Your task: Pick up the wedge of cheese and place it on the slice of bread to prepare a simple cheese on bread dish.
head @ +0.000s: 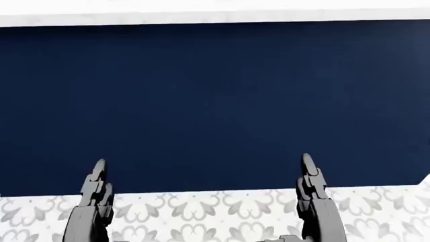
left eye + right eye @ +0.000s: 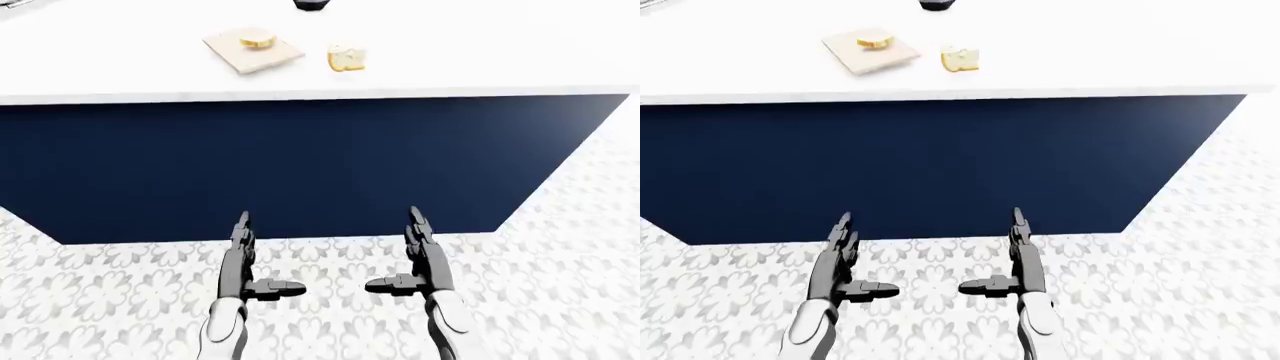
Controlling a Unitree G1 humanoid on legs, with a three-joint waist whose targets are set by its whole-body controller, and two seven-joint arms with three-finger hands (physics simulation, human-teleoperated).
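Our left hand [image 2: 240, 259] and right hand [image 2: 420, 255] open, empty, low over the floor [image 2: 560, 285], cheese [image 2: 346, 58] beyond them on the counter [image 2: 480, 52], just right of the bread [image 2: 256, 39] on its board [image 2: 253, 52].

Navy island wall [image 2: 300, 165] stands between both robot hands and the white tabletop [image 2: 480, 52] above. Left robot hand [image 2: 243, 259] and right robot hand [image 2: 418, 259] low over patterned floor [image 2: 560, 285], fingers spread, nothing between them. On tabletop: board [image 2: 253, 52] just left of cheese [image 2: 346, 58], dark object [image 2: 311, 4] at top edge. Tabletop to the right of cheese bare.
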